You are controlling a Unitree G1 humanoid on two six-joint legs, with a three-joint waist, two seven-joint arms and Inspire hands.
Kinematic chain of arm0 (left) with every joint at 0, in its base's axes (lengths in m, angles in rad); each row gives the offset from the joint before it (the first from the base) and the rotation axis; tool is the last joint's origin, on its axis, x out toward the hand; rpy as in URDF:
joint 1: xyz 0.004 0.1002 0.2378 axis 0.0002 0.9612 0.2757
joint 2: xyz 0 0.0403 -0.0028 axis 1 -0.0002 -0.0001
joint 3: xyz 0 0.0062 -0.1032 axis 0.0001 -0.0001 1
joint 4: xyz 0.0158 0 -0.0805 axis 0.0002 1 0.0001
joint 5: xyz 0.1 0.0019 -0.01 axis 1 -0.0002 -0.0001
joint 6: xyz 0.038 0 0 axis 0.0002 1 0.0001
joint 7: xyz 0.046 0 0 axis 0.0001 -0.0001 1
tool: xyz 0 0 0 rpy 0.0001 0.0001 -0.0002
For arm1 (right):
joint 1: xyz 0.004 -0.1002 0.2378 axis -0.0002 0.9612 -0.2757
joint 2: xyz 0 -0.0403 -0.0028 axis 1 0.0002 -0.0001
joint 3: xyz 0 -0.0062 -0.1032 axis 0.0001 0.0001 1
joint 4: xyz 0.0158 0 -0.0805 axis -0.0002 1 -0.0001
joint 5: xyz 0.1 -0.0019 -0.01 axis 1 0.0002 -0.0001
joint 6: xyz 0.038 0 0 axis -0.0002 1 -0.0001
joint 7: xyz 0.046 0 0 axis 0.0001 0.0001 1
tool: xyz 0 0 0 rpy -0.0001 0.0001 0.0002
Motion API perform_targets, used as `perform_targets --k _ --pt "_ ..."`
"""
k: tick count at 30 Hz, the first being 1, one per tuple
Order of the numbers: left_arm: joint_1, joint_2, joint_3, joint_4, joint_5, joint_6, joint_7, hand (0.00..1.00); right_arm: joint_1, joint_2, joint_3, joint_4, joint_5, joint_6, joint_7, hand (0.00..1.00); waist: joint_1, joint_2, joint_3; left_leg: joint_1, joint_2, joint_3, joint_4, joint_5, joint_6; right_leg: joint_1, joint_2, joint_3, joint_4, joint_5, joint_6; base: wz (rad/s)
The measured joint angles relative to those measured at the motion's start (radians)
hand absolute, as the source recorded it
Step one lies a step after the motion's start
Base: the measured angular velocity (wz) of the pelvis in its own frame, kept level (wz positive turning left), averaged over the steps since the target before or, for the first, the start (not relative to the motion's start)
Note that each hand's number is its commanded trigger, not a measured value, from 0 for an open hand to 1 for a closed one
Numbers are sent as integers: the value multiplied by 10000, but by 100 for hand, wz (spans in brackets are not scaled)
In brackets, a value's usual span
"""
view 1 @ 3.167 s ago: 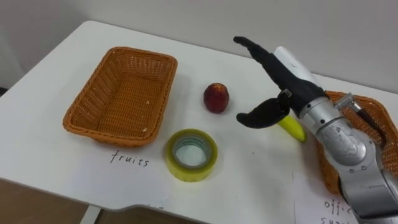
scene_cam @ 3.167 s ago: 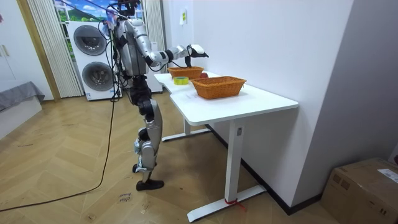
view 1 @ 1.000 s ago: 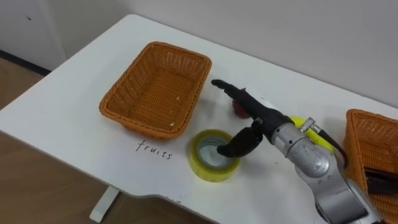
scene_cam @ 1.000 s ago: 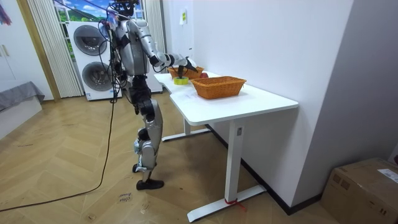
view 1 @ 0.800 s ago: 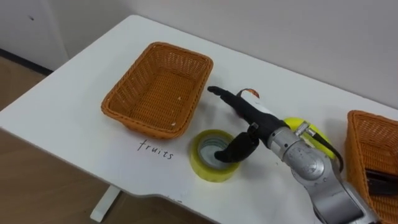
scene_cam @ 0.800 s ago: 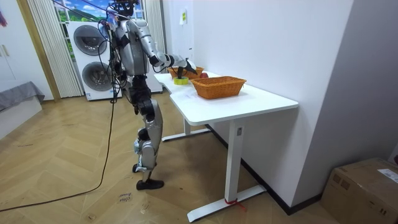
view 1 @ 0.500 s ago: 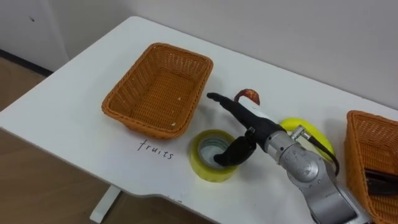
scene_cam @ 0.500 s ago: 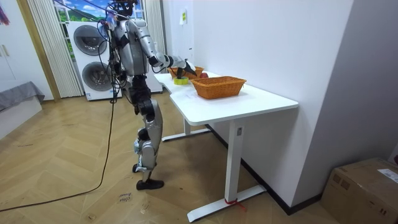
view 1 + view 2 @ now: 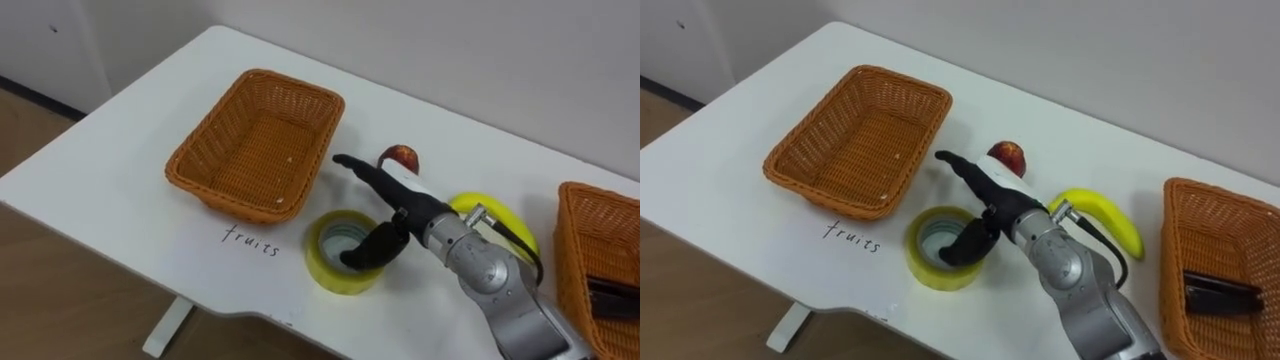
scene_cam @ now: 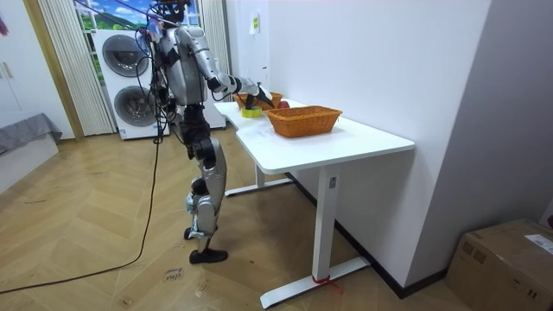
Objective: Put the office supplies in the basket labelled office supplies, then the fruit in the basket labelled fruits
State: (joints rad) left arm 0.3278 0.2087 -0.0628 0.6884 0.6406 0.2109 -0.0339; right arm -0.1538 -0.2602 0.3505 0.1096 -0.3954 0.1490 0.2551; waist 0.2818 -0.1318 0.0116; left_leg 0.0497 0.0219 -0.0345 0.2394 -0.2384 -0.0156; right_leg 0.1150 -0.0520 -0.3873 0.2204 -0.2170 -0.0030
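While the robot stood upright at the far end of the white counter (image 10: 341,142) in the room view, its head camera looked down on a yellow tape roll (image 9: 322,264) lying flat near the counter's front edge. Left of the roll and farther back sat a wicker basket (image 9: 205,165), its near right corner just beside the roll but apart from it. A handwritten label (image 9: 250,242) on the counter lay just left of the roll.

Over the roll hung the right hand (image 9: 408,212), its arm entering from the roll's right. The hand was open: its fingers (image 9: 365,172) stretched straight past the roll's far rim, and its thumb (image 9: 368,252) bent down into the roll's hollow. Whether the thumb touched the inner wall could not be told.

Behind the roll and slightly right lay a red apple (image 9: 402,156), partly hidden by the fingers. Right of the roll lay a banana (image 9: 497,213), crossed by the wrist. Well apart from the roll, at the far right, stood a second wicker basket (image 9: 578,230) with a dark item (image 9: 1218,293) inside it.
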Motion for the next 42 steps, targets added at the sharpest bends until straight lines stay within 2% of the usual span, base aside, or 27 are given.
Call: perform_targets --k 7,12,16,25,29,35,42 --pt "6 -5 8 -2 -3 268 -237 0 -47 -1 -8 21 -5 263 213 0 -19 -22 -14 -6 -3 -2 8 -1 -1 7 1 0 -1 0 0 0" --pt "-16 -9 1 -2 11 342 -276 0 -85 -1 -13 205 -2 263 453 0 -9 -41 -28 3 -5 -43 43 -2 -2 51 1 -54 -1 0 0 2" --pt "-55 -13 11 -2 104 470 -401 0 -441 21 -155 812 117 286 873 0 0 -43 -29 -13 -4 -45 90 -3 -3 60 1 -62 3 0 0 1" --pt "-61 1 38 -2 313 746 -625 0 -807 25 -160 1192 93 827 1874 0 66 -98 -66 -54 -18 -236 199 2 -19 120 -4 -222 8 -2 -2 5" --pt "-142 -1 99 -9 523 747 -688 0 -799 25 -100 1170 -525 844 2082 0 221 -117 -71 -52 -27 -248 224 4 -20 139 -9 -260 10 -2 -2 0" --pt "-143 -5 138 -26 681 886 -966 0 -802 24 -139 1090 -920 935 2417 0 263 -142 -70 -77 -41 -225 292 1 -20 113 -15 -270 -20 -12 -1 0" --pt "-278 -7 290 -25 973 885 -998 0 -803 24 -177 1061 -1336 937 2823 0 307 -241 -134 -70 -106 -269 290 4 -12 140 -54 -264 -37 -56 29 0"
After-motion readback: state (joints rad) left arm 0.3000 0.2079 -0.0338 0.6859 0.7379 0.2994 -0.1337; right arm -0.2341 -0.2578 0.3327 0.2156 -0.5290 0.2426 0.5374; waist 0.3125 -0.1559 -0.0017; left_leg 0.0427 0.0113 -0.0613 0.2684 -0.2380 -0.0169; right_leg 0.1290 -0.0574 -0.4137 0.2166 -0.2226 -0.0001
